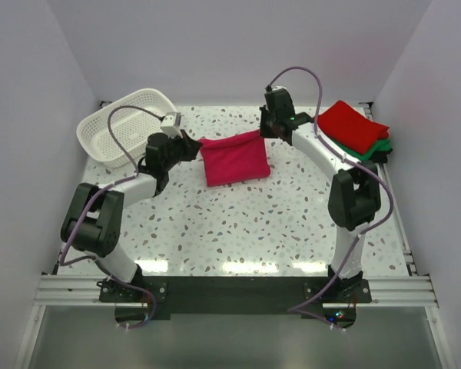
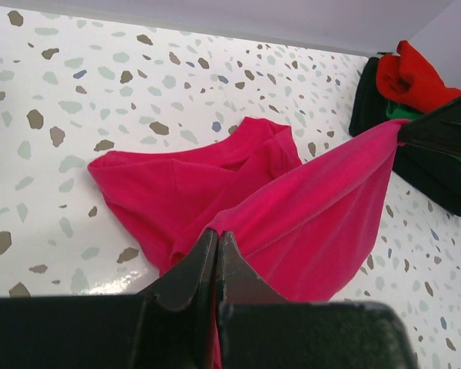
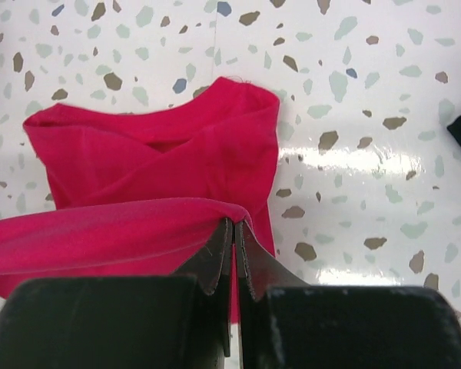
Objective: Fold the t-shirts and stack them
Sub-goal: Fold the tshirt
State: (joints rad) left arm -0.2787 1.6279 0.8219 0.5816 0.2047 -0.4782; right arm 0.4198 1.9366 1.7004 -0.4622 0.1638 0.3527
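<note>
The magenta-pink t-shirt [image 1: 234, 160] lies partly folded on the table [image 1: 238, 231], toward 12 o'clock from the table centre in the top view. Its near edge is lifted and stretched taut between the two grippers. Completed work: a red t-shirt [image 1: 352, 123] sits folded on top of a green t-shirt [image 2: 396, 113] and a black t-shirt [image 2: 366, 98], forming a stack at 2 o'clock. A white basket [image 1: 100, 137] stands at 10 o'clock. Outstanding work, as judged from this state: complete the current fold, then transfer the shirt to the stack. The left gripper [image 1: 199, 143] is at the 9 o'clock end of the raised edge, and its jaws are closed, pinching a corner of the magenta cloth. The right gripper [image 1: 263, 133] is at the 3 o'clock end, and its jaws are likewise closed on the opposite corner. The far portion of the shirt rests flat on the table, and its sides appear folded inward.
</note>
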